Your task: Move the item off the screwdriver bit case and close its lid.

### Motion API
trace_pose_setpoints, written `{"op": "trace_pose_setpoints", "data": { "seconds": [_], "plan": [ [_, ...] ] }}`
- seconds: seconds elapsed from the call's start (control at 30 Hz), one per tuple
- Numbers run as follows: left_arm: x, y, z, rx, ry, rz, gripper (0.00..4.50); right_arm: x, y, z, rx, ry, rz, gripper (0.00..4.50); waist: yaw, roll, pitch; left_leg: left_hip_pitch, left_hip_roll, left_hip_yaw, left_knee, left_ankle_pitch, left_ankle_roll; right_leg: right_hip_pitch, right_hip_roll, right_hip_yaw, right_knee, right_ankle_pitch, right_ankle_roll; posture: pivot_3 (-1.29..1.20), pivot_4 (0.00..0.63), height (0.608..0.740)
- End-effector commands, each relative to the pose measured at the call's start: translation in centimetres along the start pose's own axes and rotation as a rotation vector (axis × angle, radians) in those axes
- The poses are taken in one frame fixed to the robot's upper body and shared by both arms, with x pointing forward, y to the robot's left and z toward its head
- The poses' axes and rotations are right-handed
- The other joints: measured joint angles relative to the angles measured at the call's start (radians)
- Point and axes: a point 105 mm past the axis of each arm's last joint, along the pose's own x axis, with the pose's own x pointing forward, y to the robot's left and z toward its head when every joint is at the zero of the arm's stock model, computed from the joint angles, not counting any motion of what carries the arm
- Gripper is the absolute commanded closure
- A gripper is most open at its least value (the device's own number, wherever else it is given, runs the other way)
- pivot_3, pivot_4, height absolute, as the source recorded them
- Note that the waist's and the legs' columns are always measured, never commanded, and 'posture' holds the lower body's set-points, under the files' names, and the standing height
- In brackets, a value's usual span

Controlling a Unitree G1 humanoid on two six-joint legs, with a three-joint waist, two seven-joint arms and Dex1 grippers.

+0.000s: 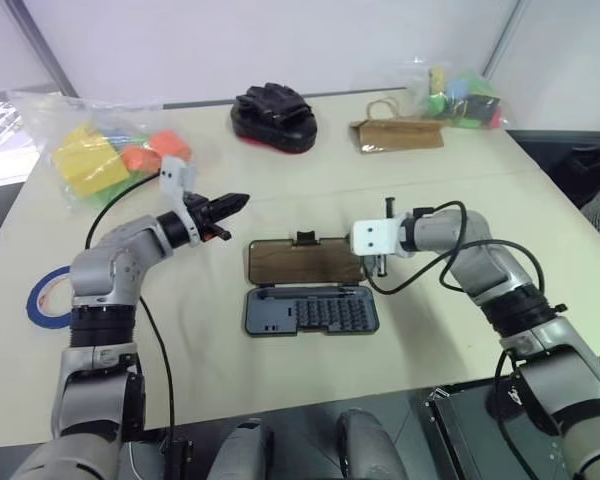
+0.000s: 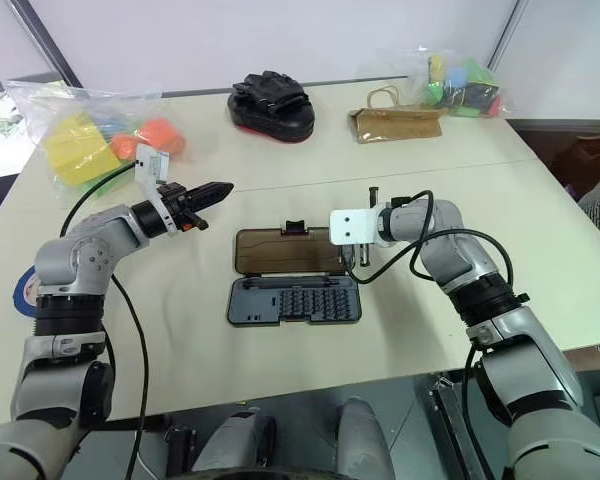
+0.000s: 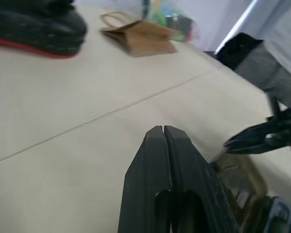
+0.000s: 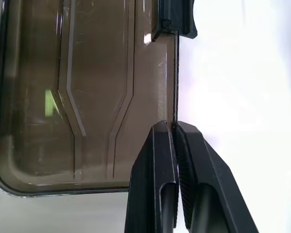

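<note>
The lid (image 4: pixel 87 97) is glossy, translucent smoky-brown plastic, faintly scratched; the screwdriver bit case (image 1: pixel 310 312) is matt grey plastic; the worktop (image 1: pixel 460 180) is smooth, matt beige.

Blue tape ring (image 1: pixel 42 297), smoky-brown lid (image 1: pixel 302 262), dark grey tray (image 1: pixel 310 311).

A broad cream counter (image 1: pixel 310 180) with a thin seam across it stands against a plain white wall (image 1: pixel 280 40) with slanted grey metal struts (image 1: pixel 40 45). Daylight comes from a window (image 2: pixel 0 130) at the left.
</note>
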Motion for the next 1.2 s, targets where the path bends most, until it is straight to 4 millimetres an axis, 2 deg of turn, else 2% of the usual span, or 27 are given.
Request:
{"op": "trace_pose_setpoints", "data": {
  "seconds": [0.03,0.23,0.4,0.53,0.7,0.8,0.87,0.93,1.13,1.2],
  "plan": [
    [-0.4,1.8,1.1,0.029,-0.033,0.077,4.50,-1.4,-2.2,0.8,-0.060,-0.008,-0.118,4.50,0.001,0.000,0.000,0.000,0.000,0.000,0.000,0.000,0.000,0.000,0.000,0.000,0.000,0.000,0.000,0.00,0.150,0.740],
    [0.5,2.9,-2.7,0.077,0.088,0.097,4.50,-2.4,-2.8,1.8,-0.059,-0.024,-0.170,4.50,0.001,0.000,0.000,0.000,0.000,0.000,0.000,0.000,0.000,0.000,0.000,0.000,0.000,0.000,0.000,0.00,0.150,0.740],
    [0.9,0.6,-6.0,0.158,0.235,-0.071,4.50,-2.6,-2.9,2.2,-0.042,-0.024,-0.179,4.50,0.000,0.000,0.000,-0.001,0.000,0.000,0.000,0.000,0.000,0.000,0.000,0.000,0.000,0.000,0.000,0.00,0.150,0.740],
    [1.3,-0.9,-6.3,0.130,0.247,-0.163,4.50,-2.7,-2.5,2.2,-0.042,-0.016,-0.167,4.50,0.000,0.000,0.000,-0.001,0.000,0.001,0.000,0.000,0.000,0.000,0.000,0.000,0.000,0.000,0.000,0.00,0.150,0.740],
    [1.5,-1.6,-5.9,0.129,0.234,-0.194,4.50,-2.7,-1.7,3.0,0.026,-0.051,-0.124,4.50,0.002,0.000,0.000,-0.002,0.000,0.001,0.000,0.000,0.000,0.000,0.000,-0.001,0.000,0.000,0.000,0.00,0.150,0.740],
    [1.6,-1.8,-5.6,0.126,0.222,-0.199,4.50,-2.9,-1.3,3.5,0.075,-0.072,-0.093,3.59,0.002,0.000,0.000,-0.002,0.000,0.000,0.000,0.000,0.000,0.000,0.000,-0.001,0.000,0.000,0.000,0.00,0.150,0.740],
    [1.7,-2.0,-5.5,0.127,0.216,-0.204,4.50,-3.2,-1.2,3.5,0.065,-0.054,-0.080,2.65,0.002,0.000,0.000,-0.002,0.000,0.000,0.000,0.000,0.000,-0.001,0.000,-0.001,0.000,0.000,0.000,0.00,0.150,0.740],
    [1.8,-2.2,-5.4,0.131,0.214,-0.213,4.50,-5.1,-1.3,3.6,0.057,-0.041,-0.031,1.58,0.006,0.000,0.000,-0.003,0.000,0.000,0.000,0.000,0.000,-0.001,0.000,-0.001,0.000,0.000,0.000,0.00,0.150,0.740],
    [1.8,-3.5,-4.5,0.144,0.201,-0.275,4.50,-11.0,-2.8,3.9,0.179,-0.023,-0.052,1.58,0.020,0.000,0.001,-0.006,-0.001,-0.001,0.002,0.000,0.000,-0.002,0.000,-0.002,-0.001,0.000,0.000,0.00,0.150,0.740],
    [1.7,-3.8,-4.2,0.151,0.201,-0.293,4.50,-12.0,-2.7,3.7,0.200,-0.004,-0.059,1.58,0.026,0.000,0.001,-0.007,0.000,-0.001,0.002,0.000,0.000,-0.003,0.000,-0.002,-0.001,0.000,0.000,0.00,0.150,0.740]
  ]
}}
